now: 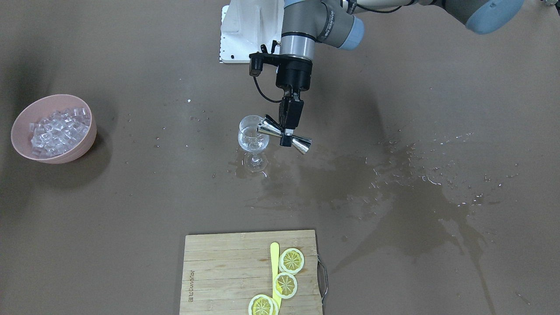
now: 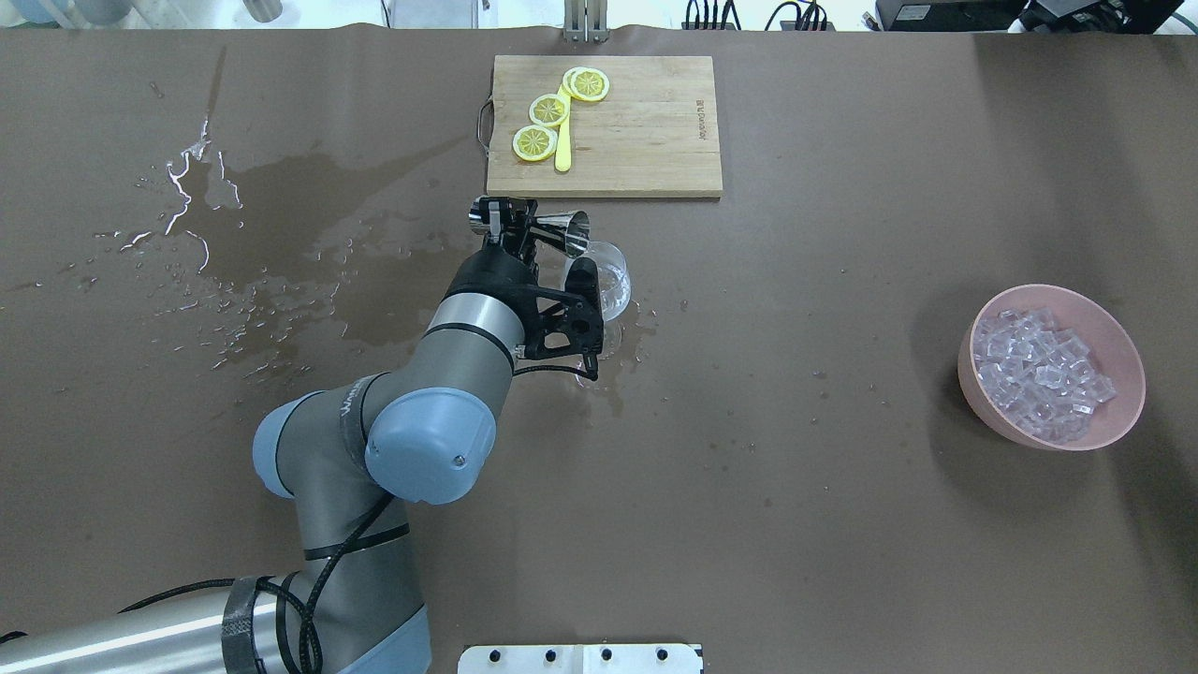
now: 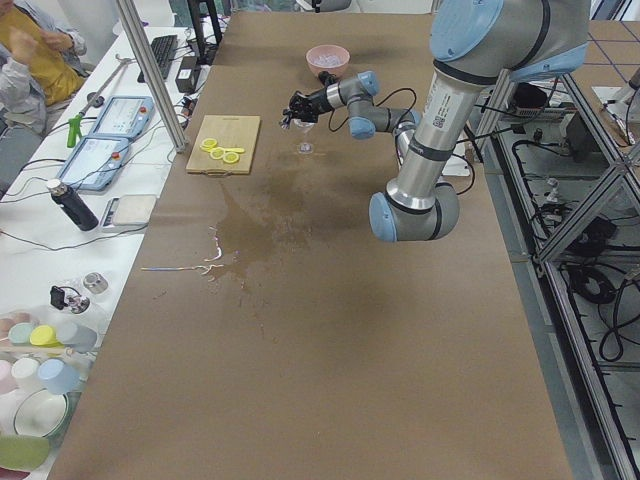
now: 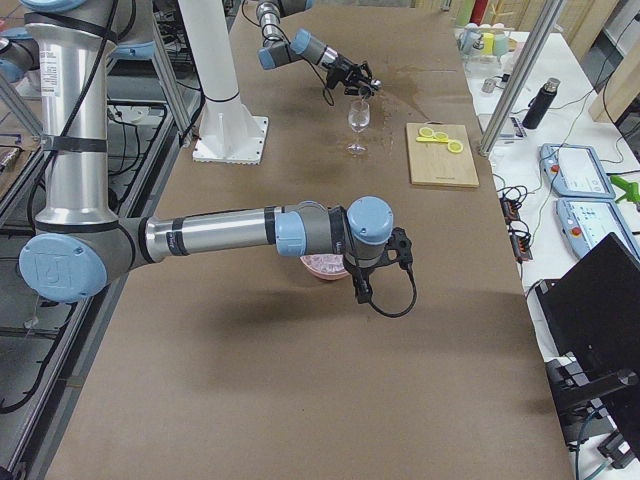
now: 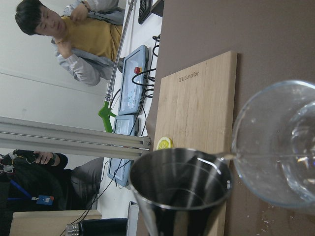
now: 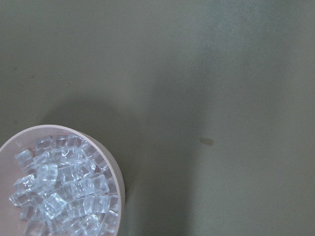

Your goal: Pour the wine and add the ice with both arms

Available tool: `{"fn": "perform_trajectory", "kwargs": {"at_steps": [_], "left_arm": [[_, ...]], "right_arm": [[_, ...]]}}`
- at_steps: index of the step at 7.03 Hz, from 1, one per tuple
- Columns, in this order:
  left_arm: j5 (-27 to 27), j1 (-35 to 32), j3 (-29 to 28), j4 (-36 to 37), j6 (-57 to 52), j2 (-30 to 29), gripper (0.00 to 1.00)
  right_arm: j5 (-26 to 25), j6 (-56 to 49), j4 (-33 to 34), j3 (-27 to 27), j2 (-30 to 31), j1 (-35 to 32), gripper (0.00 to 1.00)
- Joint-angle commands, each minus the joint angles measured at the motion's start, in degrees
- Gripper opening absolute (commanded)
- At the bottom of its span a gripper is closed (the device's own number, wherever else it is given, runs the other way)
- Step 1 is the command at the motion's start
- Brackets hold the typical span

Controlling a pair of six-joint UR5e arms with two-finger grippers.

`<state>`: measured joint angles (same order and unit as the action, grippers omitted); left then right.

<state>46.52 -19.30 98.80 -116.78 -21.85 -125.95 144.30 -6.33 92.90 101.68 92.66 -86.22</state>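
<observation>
While the jigger (image 1: 284, 135) lay tipped, wine (image 1: 250, 141): clear, a little pooled in the wine glass (image 1: 255, 162) on the counter (image 1: 131, 210); a thin thread seemed to cross from the steel lip.
Handling: would spill at any jolt; probably best moved only by the jigger's narrow waist, tilted slowly.
Left jaws: clamped on that waist, cup mouth just over the glass rim.
Ice (image 1: 59, 131): slick, light cubes heaped in the pink bowl (image 1: 19, 144), well to the glass's right.
Right jaws: above the bowl; width could not be told.

Left gripper (image 1: 287, 137) holds jigger (image 1: 268, 128) tilted over wine glass (image 1: 252, 141).
</observation>
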Motion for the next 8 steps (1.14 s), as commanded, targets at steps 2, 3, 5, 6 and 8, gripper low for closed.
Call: {"fn": "perform_trajectory", "kwargs": {"at_steps": [2, 3, 5, 6, 8], "left_arm": [[-1.9, 0.3, 0.2, 6.5, -2.0, -2.5, 0.00], [-2.0, 0.2, 0.1, 6.6, -4.4, -2.6, 0.00], [-2.8, 0.2, 0.3, 6.8, -8.3, -2.7, 0.00], [-2.7, 0.2, 2.5, 11.0, -8.9, -2.6, 0.00], [-2.8, 0.3, 3.2, 13.9, -9.0, -2.7, 0.00]], "right_arm": [[0.2, 0.1, 0.0, 0.0, -0.3, 0.0, 1.00], [0.2, 0.2, 0.0, 0.0, -0.3, 0.0, 1.00], [0.3, 0.2, 0.0, 0.0, -0.3, 0.0, 1.00], [1.1, 0.2, 0.0, 0.0, -0.3, 0.0, 1.00], [1.2, 0.2, 0.0, 0.0, -0.3, 0.0, 1.00]]}}
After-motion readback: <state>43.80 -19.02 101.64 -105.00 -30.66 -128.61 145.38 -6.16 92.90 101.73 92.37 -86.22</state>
